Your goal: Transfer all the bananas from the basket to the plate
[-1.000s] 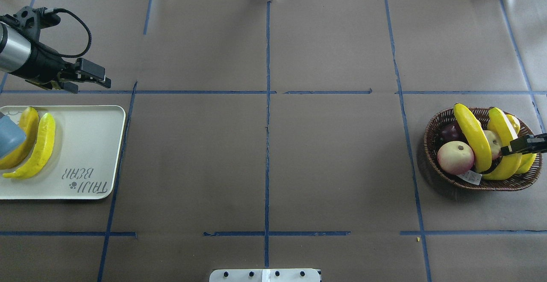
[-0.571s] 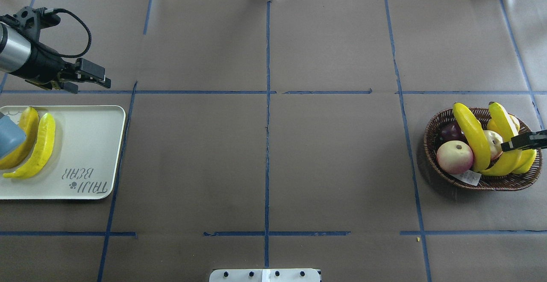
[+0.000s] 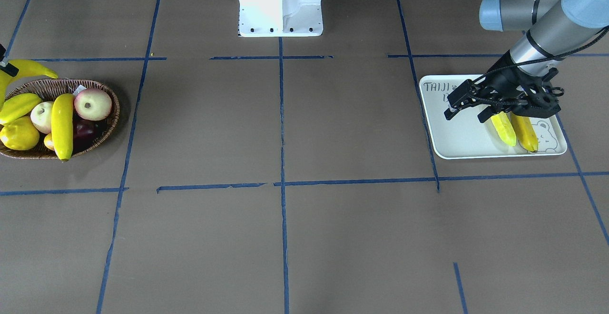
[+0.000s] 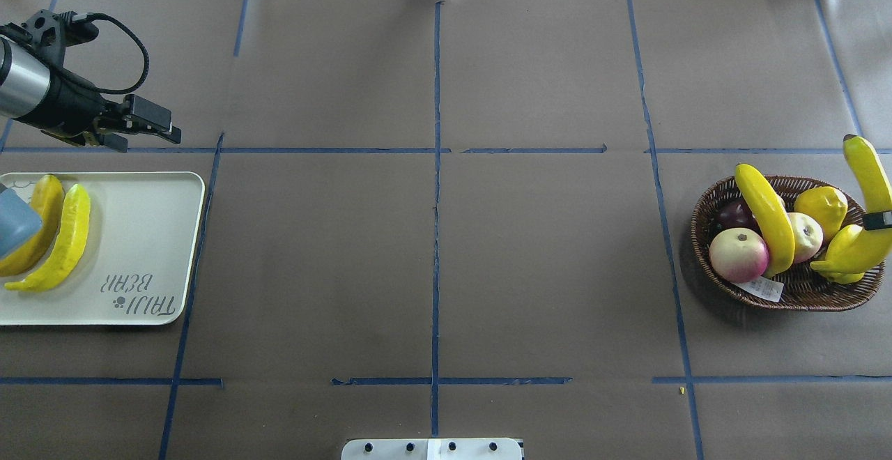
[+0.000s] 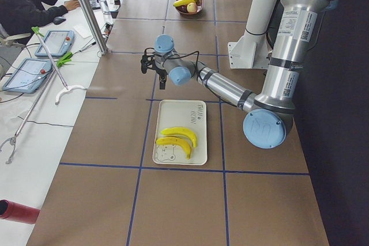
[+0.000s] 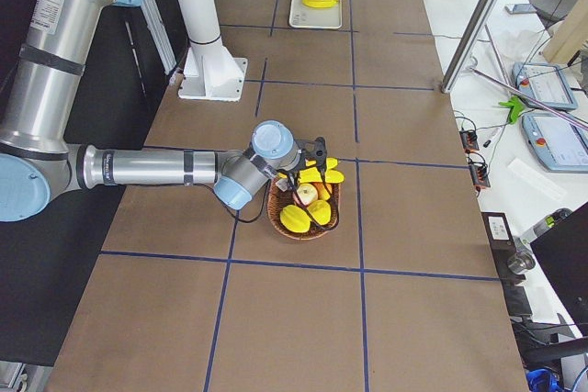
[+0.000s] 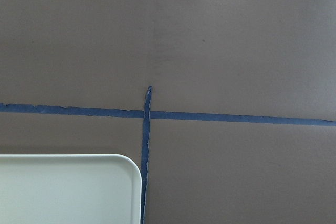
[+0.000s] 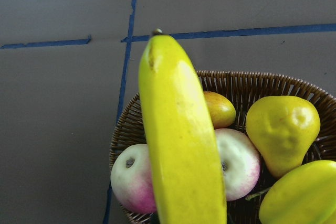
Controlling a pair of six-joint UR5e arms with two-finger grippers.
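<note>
The wicker basket point(image 4: 766, 294) stands at the table's right. One banana point(image 4: 766, 223) lies across the fruit in it. My right gripper point(image 4: 877, 220) is shut on a second banana point(image 4: 866, 174), held tilted above the basket's right rim; it fills the right wrist view point(image 8: 181, 145). At the far left lies the white plate point(image 4: 139, 237) with two bananas point(image 4: 68, 237) side by side. My left gripper point(image 4: 164, 134) hovers open beyond the plate's far edge, with nothing in it.
The basket also holds two pale pink apples point(image 4: 739, 254), a yellow pear-shaped fruit point(image 4: 822, 208) and a dark purple fruit point(image 4: 732, 215). Blue tape lines cross the brown table cover. The robot's white base point(image 3: 280, 4) is at the near edge. A person point(image 5: 23, 4) sits at a side desk.
The right gripper has lifted its banana up out of the basket and toward the right edge. The basket stayed in place. The left arm has stayed put.
</note>
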